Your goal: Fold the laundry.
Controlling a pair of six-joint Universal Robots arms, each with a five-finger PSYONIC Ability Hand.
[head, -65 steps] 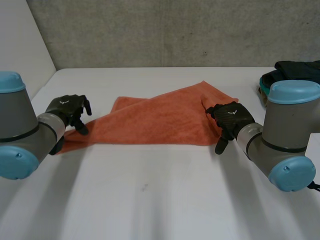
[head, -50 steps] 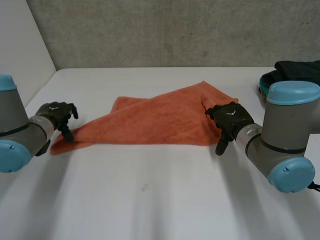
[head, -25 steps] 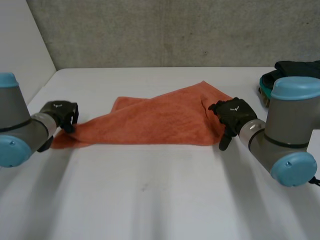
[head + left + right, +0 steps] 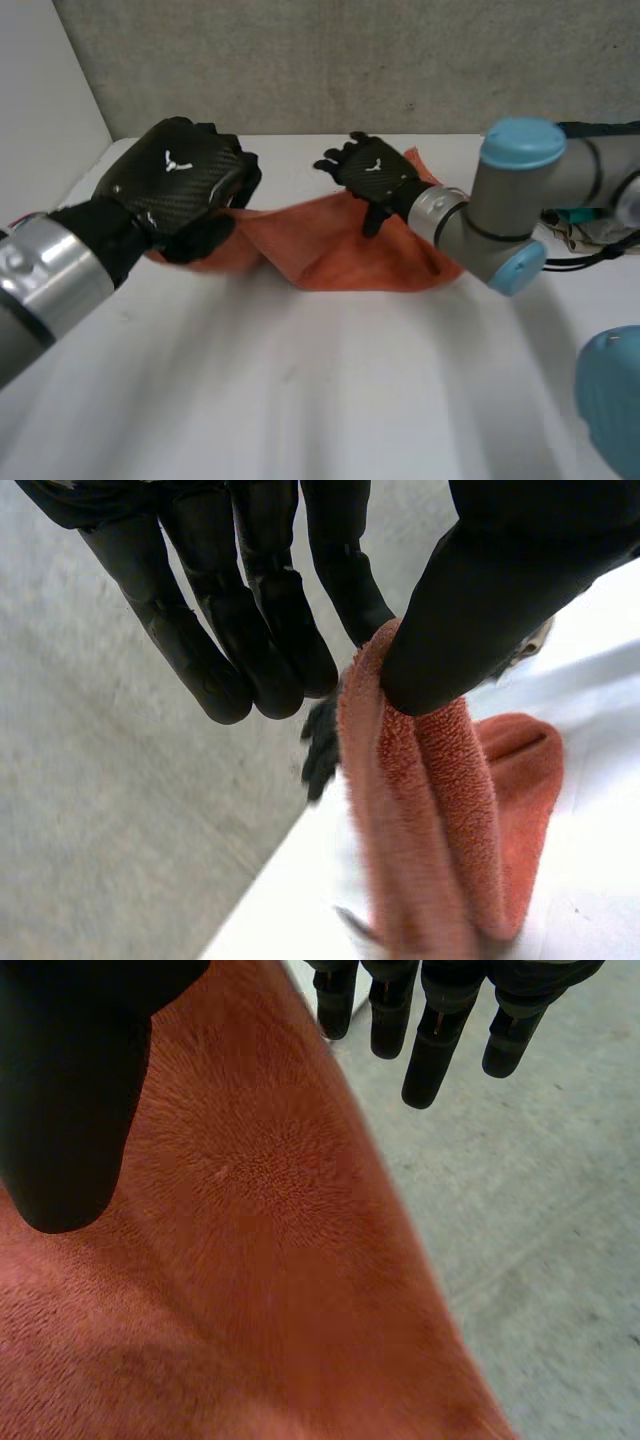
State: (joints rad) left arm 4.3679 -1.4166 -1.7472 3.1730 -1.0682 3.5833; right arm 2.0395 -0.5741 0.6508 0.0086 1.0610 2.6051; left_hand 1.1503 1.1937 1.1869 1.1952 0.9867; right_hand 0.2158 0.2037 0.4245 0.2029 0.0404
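orange towel pinched at one corner, other hand open above it

an orange towel [image 4: 350,250] is seen on the far middle of the white table [image 4: 300,400], partly doubled over itself. the corner on the robot's left is held raised off the table by the left hand [image 4: 180,185]. in the left wrist view the cloth is squeezed between the thumb [image 4: 480,610] and the fingers [image 4: 260,640], and it hangs down from there in a thick fold. the right hand [image 4: 375,175] is placed over the far right part of the towel, near its far edge. in the right wrist view its fingers are straight and spread beyond the edge of the cloth, with the thumb apart from them, so no cloth is gripped. whether the palm touches the towel cannot be told.

the towel is judged to be light, soft and limp, with a rough pile that should not slip easily from a pinch. it will sag and drag wherever it is not supported, so it is best taken at the corners or along an edge, not in the middle. a second corner should be taken by the free hand before any fold is laid.
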